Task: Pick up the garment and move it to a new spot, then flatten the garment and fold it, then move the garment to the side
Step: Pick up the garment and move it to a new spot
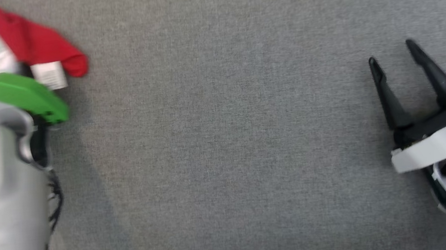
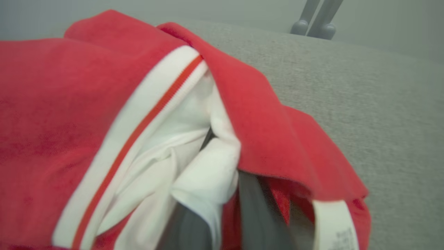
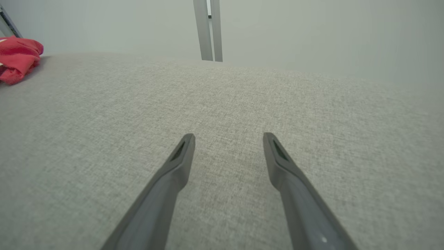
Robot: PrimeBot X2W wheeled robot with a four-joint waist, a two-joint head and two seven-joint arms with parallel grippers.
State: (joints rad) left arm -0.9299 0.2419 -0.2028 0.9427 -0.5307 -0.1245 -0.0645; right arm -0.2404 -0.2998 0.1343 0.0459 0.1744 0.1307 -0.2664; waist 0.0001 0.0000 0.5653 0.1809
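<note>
- First step under way: the crumpled red fleece garment [image 1: 32, 38], trimmed with a white knit band [image 2: 138, 121], lies bunched at the far left of the grey fabric-covered worktop [image 1: 225, 142].
- The left gripper [image 2: 225, 180] is buried in the heap, its dark fingers [image 2: 256, 211] drawn close together and apparently clenched on a fold of white lining beside a white care label [image 2: 334, 222].
- The right gripper [image 1: 392, 53] waits well apart at the right, fingers spread, grasping nothing, above bare cloth.
- Next, by the look of it: lift and carry the bundle to open ground at the centre, provided the pinch holds more than one loose layer.
</note>
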